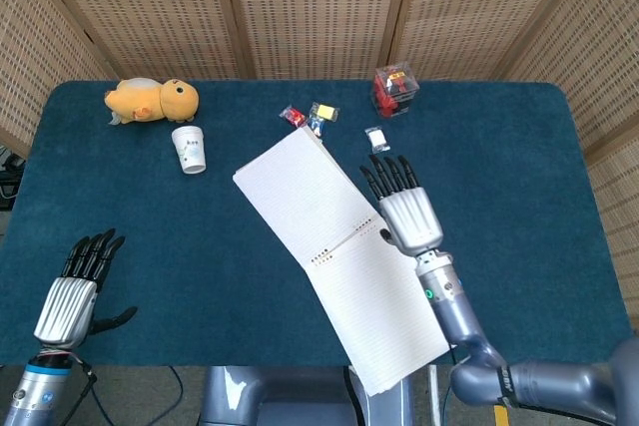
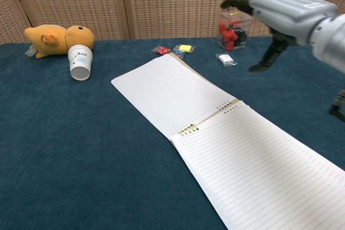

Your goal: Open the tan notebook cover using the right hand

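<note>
The notebook (image 1: 329, 246) (image 2: 215, 133) lies wide open and flat on the blue table, white lined pages up, with the ring binding (image 2: 188, 130) across its middle. A thin tan edge of its cover (image 2: 186, 64) shows along the far page. My right hand (image 1: 404, 209) (image 2: 280, 14) hovers open above the notebook's right side, fingers straight and together, holding nothing. My left hand (image 1: 75, 291) hovers open above the table's near left edge, far from the notebook.
A yellow plush toy (image 1: 152, 100) and a white paper cup (image 1: 188, 149) lie at the far left. Small wrapped candies (image 1: 308, 115), a little white packet (image 1: 376, 139) and a clear box of red pieces (image 1: 395, 89) sit beyond the notebook.
</note>
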`<action>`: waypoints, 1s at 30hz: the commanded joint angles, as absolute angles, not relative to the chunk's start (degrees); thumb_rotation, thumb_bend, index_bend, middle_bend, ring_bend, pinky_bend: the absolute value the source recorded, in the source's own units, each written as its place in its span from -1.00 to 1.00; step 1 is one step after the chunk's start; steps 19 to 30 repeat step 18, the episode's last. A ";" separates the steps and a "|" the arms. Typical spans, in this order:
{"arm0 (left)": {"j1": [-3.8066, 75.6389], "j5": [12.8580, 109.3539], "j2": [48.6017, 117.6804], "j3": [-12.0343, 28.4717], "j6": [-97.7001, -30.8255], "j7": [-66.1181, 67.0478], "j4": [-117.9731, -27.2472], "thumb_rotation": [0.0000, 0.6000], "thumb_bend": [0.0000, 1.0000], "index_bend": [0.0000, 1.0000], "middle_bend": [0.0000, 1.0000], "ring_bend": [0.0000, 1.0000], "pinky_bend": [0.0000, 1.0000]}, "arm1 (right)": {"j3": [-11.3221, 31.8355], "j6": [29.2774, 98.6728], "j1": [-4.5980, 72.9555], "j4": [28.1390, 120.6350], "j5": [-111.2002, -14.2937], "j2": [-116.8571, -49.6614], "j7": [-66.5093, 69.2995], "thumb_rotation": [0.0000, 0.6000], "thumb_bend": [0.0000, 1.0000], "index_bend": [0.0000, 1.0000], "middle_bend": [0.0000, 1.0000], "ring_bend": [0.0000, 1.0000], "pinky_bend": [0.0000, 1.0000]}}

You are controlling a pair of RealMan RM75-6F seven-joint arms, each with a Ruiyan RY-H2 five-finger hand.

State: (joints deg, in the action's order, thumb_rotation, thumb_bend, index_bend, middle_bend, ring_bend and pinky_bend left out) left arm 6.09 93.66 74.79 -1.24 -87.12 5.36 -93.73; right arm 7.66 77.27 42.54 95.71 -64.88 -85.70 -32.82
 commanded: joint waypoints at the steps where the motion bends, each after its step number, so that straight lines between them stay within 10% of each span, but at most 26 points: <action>1: 5.93 93.88 74.51 -1.45 -87.20 6.23 -94.27 1.00 -0.71 -1.00 -1.00 -1.00 -1.00 | 2.35 82.66 35.58 98.21 -70.90 -81.63 -25.36 1.00 -1.00 -1.00 -1.00 -1.00 -1.00; 30: 4.85 96.67 73.33 -2.19 -89.63 8.29 -95.72 1.00 -0.71 -1.00 -1.00 -1.00 -1.00 | -6.74 94.94 17.80 91.72 -82.48 -77.37 -7.62 1.00 -1.00 -1.00 -1.00 -1.00 -1.00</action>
